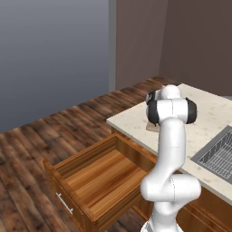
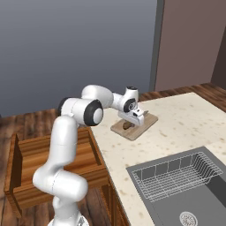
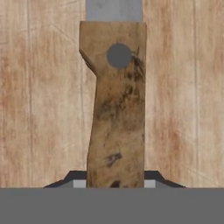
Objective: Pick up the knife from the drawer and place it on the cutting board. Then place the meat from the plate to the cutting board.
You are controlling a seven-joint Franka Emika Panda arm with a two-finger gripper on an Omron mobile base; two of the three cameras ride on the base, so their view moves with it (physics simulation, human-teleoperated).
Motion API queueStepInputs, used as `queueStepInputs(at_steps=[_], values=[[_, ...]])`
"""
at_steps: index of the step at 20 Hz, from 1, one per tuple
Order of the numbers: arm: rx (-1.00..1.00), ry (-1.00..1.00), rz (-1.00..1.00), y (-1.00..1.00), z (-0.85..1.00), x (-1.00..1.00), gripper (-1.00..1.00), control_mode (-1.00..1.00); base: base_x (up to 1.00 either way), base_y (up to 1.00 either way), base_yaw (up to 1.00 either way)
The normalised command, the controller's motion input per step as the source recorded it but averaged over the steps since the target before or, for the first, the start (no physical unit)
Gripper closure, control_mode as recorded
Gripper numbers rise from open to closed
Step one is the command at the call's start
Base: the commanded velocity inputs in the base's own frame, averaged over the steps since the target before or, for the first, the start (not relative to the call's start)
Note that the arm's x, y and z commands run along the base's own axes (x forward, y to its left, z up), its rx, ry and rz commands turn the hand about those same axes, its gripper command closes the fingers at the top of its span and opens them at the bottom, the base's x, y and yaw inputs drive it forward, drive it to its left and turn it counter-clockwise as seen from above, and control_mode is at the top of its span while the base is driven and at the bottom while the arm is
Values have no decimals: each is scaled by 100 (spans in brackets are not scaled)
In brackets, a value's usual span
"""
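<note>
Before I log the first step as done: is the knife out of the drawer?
Out. The drawer stands open with bare wood inside, and the knife is over the cutting board.

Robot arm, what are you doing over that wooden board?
The robot's gripper is shut on the knife, holding it by its brown handle right over the cutting board on the counter. The drawer it came from stands open below. The knife is not let go yet.
</note>
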Motion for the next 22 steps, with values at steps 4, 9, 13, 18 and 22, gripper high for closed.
queueStepInputs(at_steps=[4,9,13,18,22], values=[[0,0,0,-11,-15,3,-100,-100,0,0,0],[4,0,0,-30,7,-11,-100,-100,0,0,0],[1,0,0,-13,53,-29,-100,-100,0,0,0],[5,-2,0,2,38,-89,-100,-100,0,0,0],[0,-7,-1,7,44,-100,-100,-100,0,0,0]])
